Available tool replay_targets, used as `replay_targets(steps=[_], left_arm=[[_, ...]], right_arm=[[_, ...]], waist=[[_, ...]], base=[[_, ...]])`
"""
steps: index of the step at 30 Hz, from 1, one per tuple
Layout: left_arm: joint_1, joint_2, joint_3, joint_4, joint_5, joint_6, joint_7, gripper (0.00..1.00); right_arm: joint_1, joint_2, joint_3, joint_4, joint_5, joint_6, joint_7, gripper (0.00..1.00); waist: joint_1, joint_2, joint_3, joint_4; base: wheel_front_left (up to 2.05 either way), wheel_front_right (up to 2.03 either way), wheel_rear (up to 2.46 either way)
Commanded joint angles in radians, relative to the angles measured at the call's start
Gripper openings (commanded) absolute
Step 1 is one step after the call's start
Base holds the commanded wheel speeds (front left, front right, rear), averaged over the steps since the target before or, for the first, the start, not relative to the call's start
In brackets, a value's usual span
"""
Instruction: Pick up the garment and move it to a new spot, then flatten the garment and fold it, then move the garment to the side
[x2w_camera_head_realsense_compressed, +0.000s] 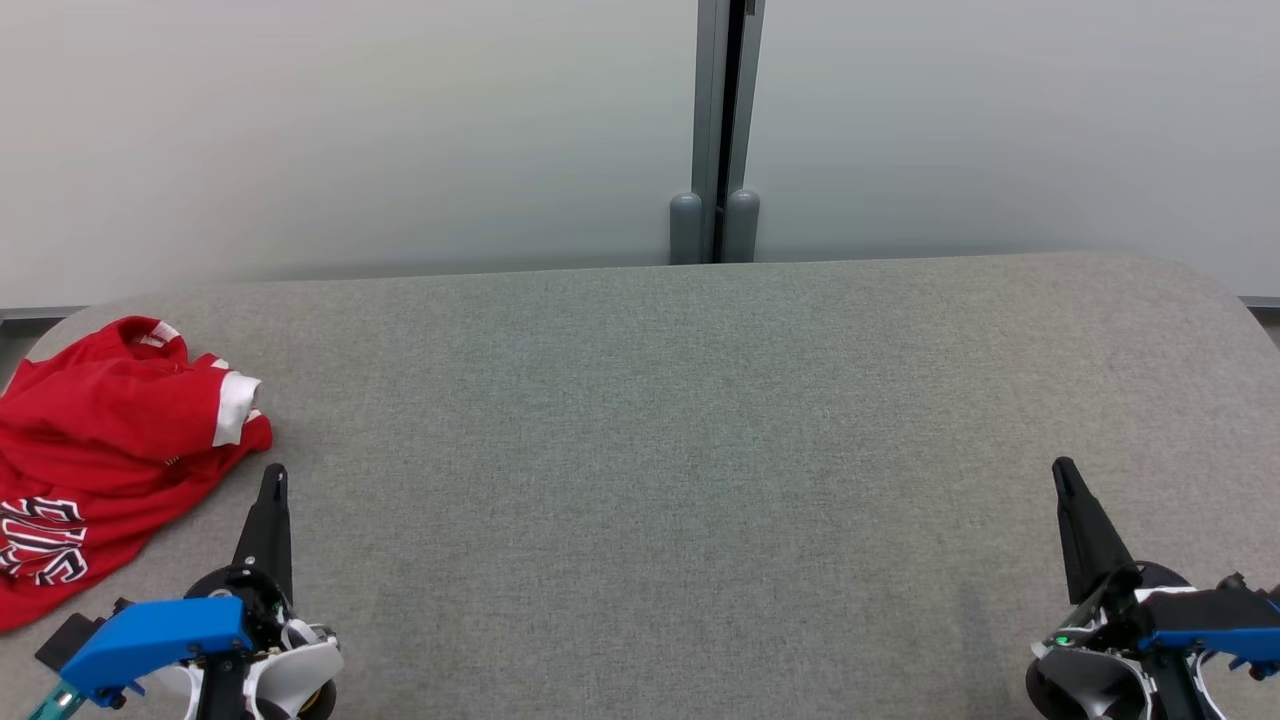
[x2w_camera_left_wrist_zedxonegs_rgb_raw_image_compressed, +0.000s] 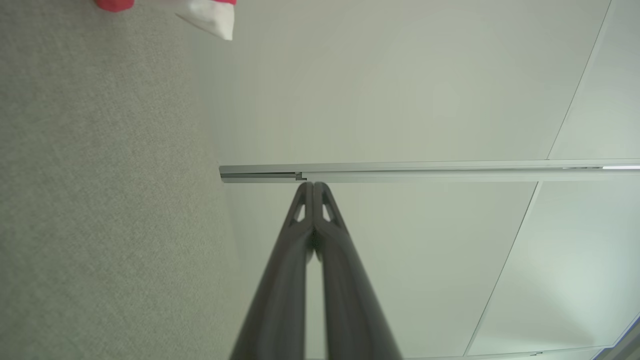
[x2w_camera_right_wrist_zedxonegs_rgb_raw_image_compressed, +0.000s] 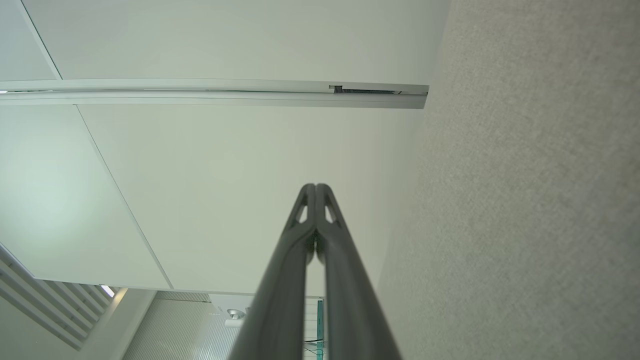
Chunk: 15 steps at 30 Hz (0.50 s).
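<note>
Your red shirt (x2w_camera_head_realsense_compressed: 110, 440) lay crumpled at the grey table's (x2w_camera_head_realsense_compressed: 700, 450) left edge. It looked soft and light, sure to sag when lifted. Both jaws were pressed shut and empty, the left gripper (x2w_camera_head_realsense_compressed: 274, 472) just beside it and the right gripper (x2w_camera_head_realsense_compressed: 1062, 468) well apart. The bunched cloth by the white cuff (x2w_camera_head_realsense_compressed: 235, 405) looked your best pinch.

Grey fabric-covered table (x2w_camera_head_realsense_compressed: 700, 420); crumpled red garment (x2w_camera_head_realsense_compressed: 100, 440) lying at left edge.
</note>
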<state>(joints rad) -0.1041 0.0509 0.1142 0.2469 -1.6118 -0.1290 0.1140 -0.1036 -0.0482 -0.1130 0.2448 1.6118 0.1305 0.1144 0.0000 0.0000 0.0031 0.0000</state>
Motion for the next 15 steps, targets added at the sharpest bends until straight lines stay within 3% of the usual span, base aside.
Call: replay_targets(steps=[1, 2, 15], left_arm=[[-0.01, -0.002, 0.001, -0.004, -0.002, -0.005, 0.003, 0.0], [0.0, 0.0, 0.0, 0.0, 0.0, 0.0, 0.0, 1.0], [0.034, -0.004, -0.021, 0.001, 0.045, 0.0, -0.047, 1.0]], right_arm=[[-0.011, -0.004, -0.002, 0.001, 0.002, 0.0, 0.001, 0.0], [0.0, 0.0, 0.0, 0.0, 0.0, 0.0, 0.0, 1.0], [0.038, 0.005, 0.025, 0.013, -0.046, -0.001, -0.047, 1.0]], waist=[[0.0, 0.0, 0.0, 0.0], [0.0, 0.0, 0.0, 0.0], [0.0, 0.0, 0.001, 0.001]], base=[[0.0, 0.0, 0.0], [0.0, 0.0, 0.0], [0.0, 0.0, 0.0]])
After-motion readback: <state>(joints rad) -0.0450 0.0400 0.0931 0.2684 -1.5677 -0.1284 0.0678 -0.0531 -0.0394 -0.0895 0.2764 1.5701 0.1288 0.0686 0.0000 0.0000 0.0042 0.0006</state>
